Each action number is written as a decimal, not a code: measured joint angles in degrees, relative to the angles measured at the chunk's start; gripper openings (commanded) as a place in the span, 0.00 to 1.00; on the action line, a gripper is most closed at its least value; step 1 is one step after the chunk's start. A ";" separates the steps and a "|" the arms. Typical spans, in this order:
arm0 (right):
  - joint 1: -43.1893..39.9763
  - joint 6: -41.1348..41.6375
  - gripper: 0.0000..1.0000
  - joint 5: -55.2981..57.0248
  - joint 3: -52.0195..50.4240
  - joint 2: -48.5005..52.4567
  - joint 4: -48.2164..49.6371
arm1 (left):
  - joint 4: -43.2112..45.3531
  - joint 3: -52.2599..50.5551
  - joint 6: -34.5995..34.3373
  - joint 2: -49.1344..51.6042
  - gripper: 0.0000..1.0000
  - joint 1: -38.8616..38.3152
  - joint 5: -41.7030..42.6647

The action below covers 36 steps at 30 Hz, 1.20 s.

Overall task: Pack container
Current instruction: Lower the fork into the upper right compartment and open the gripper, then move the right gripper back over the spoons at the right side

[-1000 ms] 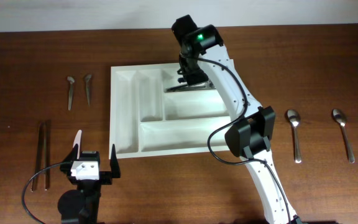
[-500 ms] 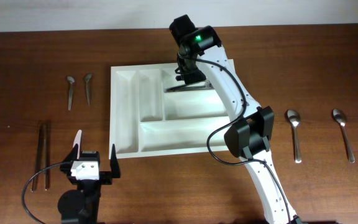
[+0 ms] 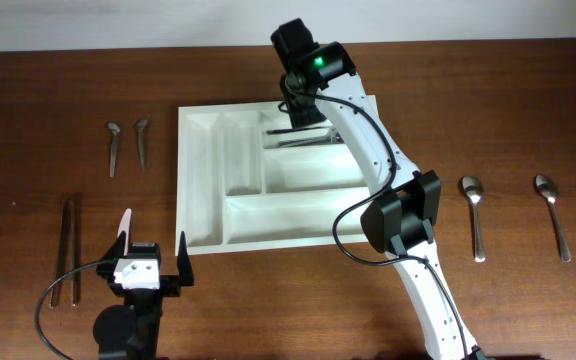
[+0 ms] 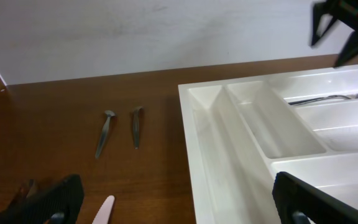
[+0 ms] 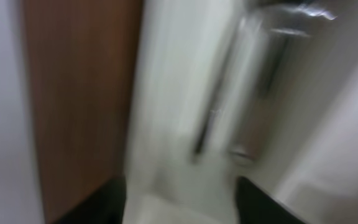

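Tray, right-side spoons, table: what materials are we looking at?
Tray: probably moulded plastic; white, smooth, faintly glossy, with rounded dividers.
Spoons: likely steel; grey with bright highlights.
Table: wood or wood-look laminate; brown with visible grain and a satin sheen. Can't tell which.

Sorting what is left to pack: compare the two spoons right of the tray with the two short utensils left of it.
The spoons are longer than the short utensils. The spoons lie well apart; the short utensils lie close together. The spoons show clear round bowls; the short utensils' heads are too small to make out. Both pairs are metal and lie on the table outside the cutlery tray, heads toward the far edge.
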 measured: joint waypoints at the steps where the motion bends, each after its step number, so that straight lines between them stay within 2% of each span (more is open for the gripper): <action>1: -0.09 -1.99 0.70 0.07 0.00 0.00 2.25 | 0.00 0.00 0.00 0.00 0.99 0.00 0.02; 5: -0.92 -14.84 0.82 0.48 1.33 0.02 9.25 | 0.00 0.00 0.00 0.00 0.99 0.00 0.02; 9: -2.89 -32.63 0.99 1.25 7.45 0.02 8.59 | -0.02 0.00 0.00 0.00 0.99 0.00 0.02; 15: -7.45 -61.64 0.99 1.86 20.94 -0.28 -1.84 | -0.02 0.00 0.00 0.00 0.99 0.00 0.00; 20: -10.93 -78.31 0.99 2.01 22.82 -4.39 -9.60 | 0.00 0.00 0.00 0.00 0.99 0.00 0.02; 27: -16.09 -94.33 0.99 1.97 22.97 -11.13 -25.29 | 0.00 0.00 0.00 0.00 0.99 0.00 0.00; 36: -20.37 -102.75 0.99 1.49 22.05 -17.97 -25.24 | 0.00 0.00 0.00 0.00 0.99 0.00 0.00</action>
